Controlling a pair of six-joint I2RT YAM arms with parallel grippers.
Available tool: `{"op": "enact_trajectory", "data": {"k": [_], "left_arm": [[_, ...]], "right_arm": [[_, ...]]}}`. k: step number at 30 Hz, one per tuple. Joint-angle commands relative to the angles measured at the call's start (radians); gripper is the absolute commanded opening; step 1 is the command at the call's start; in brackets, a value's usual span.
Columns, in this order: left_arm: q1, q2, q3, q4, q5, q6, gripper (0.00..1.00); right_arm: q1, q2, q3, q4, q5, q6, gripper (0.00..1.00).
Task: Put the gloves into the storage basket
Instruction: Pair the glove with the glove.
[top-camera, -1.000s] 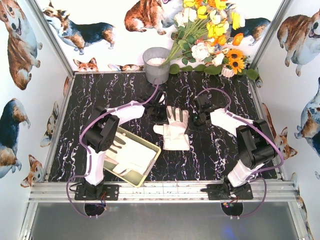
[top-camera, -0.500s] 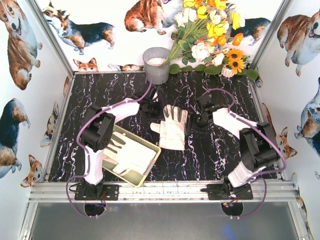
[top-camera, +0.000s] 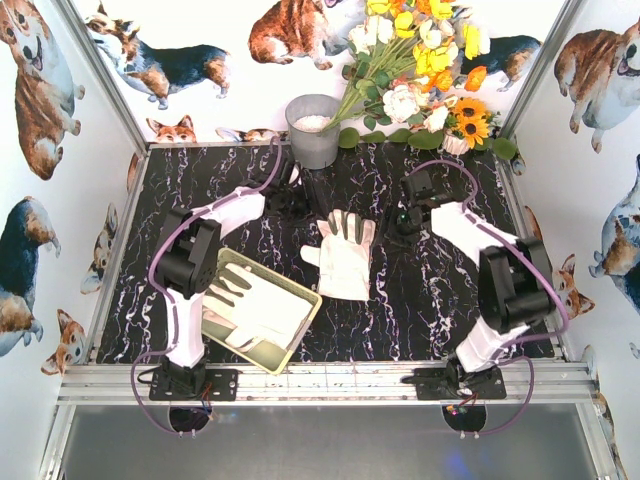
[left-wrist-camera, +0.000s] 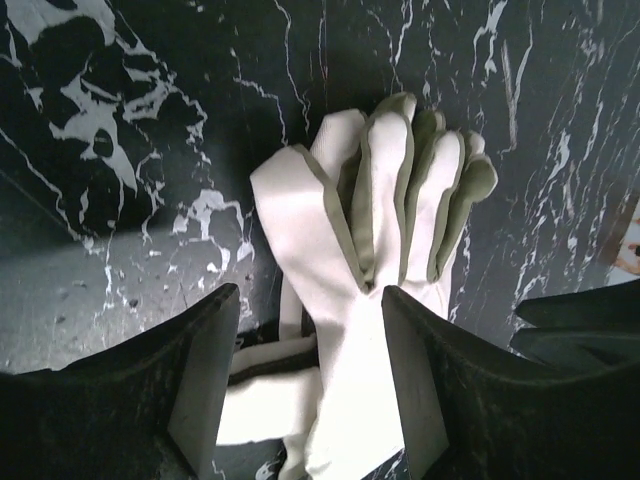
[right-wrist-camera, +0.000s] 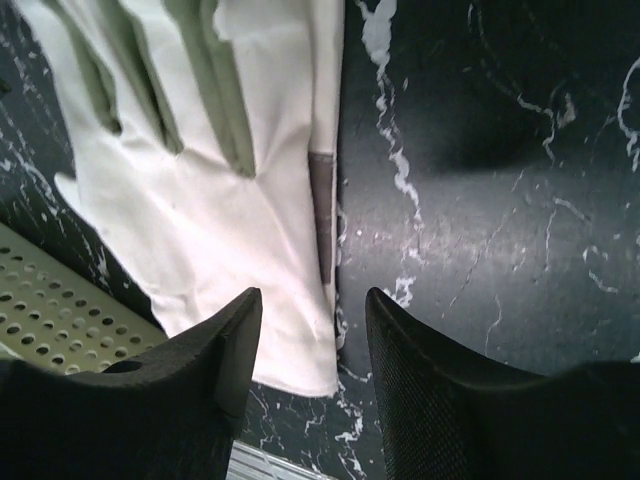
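Glove check, loose glove (top-camera: 343, 262): laid flat near the middle of the table (top-camera: 450, 300), between the two claws and just right of the basket (top-camera: 300, 335); its fingers are pointed to the far wall, its cuff to the near edge.
Fabric: white to cream cloth is seen, lightly creased, with grey-green strips run along the sides of the fingers.
Thumb: stuck out to the left.
Seam: a short grey patch is sewn at the right edge, above the cuff.
Layers: more white cloth is seen under the thumb side from the left wrist; whether it is a second glove cannot be told.
Stored gloves (top-camera: 265, 310): white ones are piled inside the basket, with dark grey fingers shown at the far-left end.
Basket: a shallow pale yellow-green rectangle, set askew at the near left of the table beside the left arm; its wall is pierced with rows of small round holes.
Left claw (top-camera: 290, 200): held partly open, with nothing gripped; it is placed beyond the loose glove's fingertips, to the far left, apart from the cloth.
Right claw (top-camera: 405, 215): opened to a similar gap, with nothing held; it is placed off the loose glove's far-right corner, not touching it.
Bucket (top-camera: 313, 135): stood at the far edge, grey, with flowers (top-camera: 420, 60) beside it.
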Motion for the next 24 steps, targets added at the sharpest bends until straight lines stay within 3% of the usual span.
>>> {"op": "enact_trajectory", "data": {"k": [1, 16, 20, 24], "left_arm": [[0.025, 0.063, 0.042, 0.060, 0.062, -0.048, 0.54], [0.033, 0.192, 0.120, 0.059, 0.116, -0.049, 0.45], [0.033, 0.218, 0.143, 0.062, 0.124, -0.049, 0.27], [0.034, 0.220, 0.152, 0.091, 0.128, -0.050, 0.10]], "right_arm": [[-0.018, 0.069, 0.069, 0.070, -0.055, 0.015, 0.47], [-0.024, 0.270, 0.148, 0.063, -0.135, -0.026, 0.43], [-0.024, 0.308, 0.152, 0.061, -0.147, -0.035, 0.37], [-0.024, 0.337, 0.162, 0.037, -0.135, -0.053, 0.24]]}}
